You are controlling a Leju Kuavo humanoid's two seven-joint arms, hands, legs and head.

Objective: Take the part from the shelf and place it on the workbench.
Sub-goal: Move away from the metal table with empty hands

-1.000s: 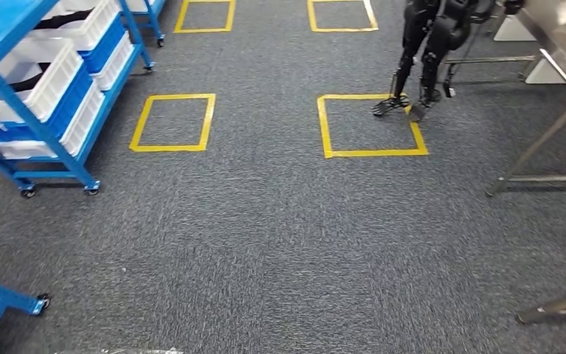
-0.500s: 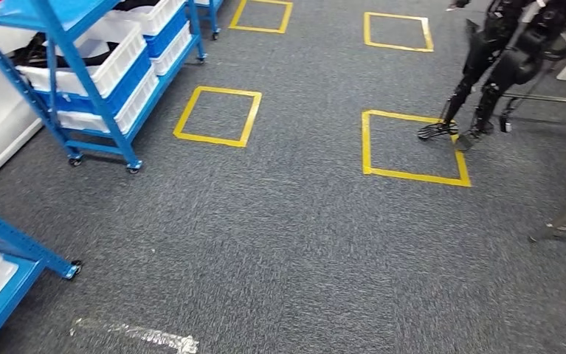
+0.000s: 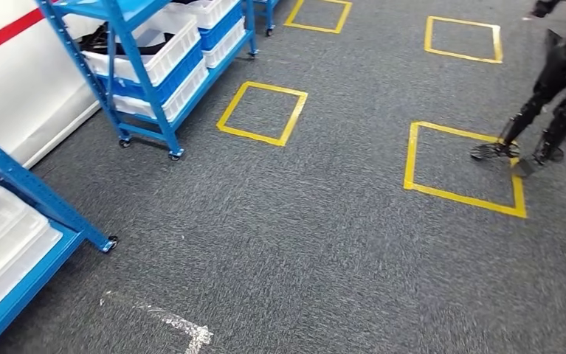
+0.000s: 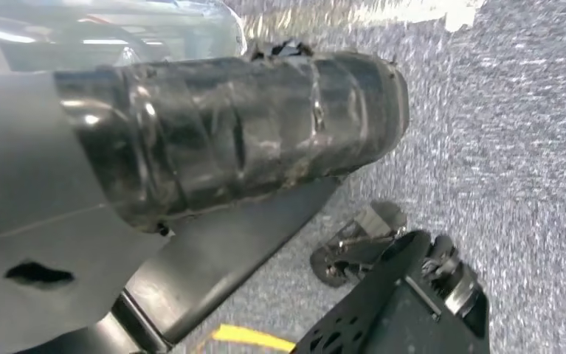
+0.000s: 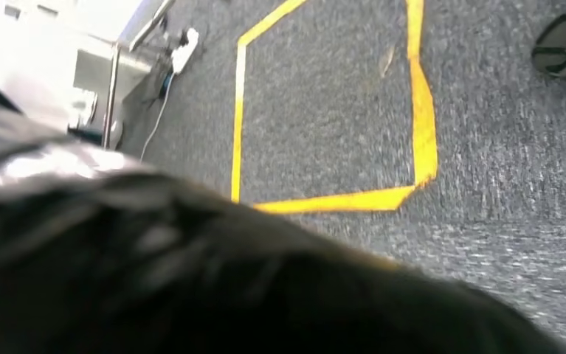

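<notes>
A workshop or robot test hall. Blue wheeled shelf racks point(image 3: 147, 74) hold white plastic bins point(image 3: 163, 35), yellow tape squares point(image 3: 263, 112) mark stations on grey carpet point(image 3: 287, 236), and another black legged robot point(image 3: 553, 103) stands nearby.

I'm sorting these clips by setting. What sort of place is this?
Probably a robot test or training floor set up like a warehouse: blue wheeled shelves with white bins, yellow tape squares on grey carpet, another dark robot walking.

View swung left: blue shelf cart point(image 3: 163, 66) and other robot's legs point(image 3: 542, 125) shifted right in frame; white wall point(image 3: 21, 81) entered.
</notes>
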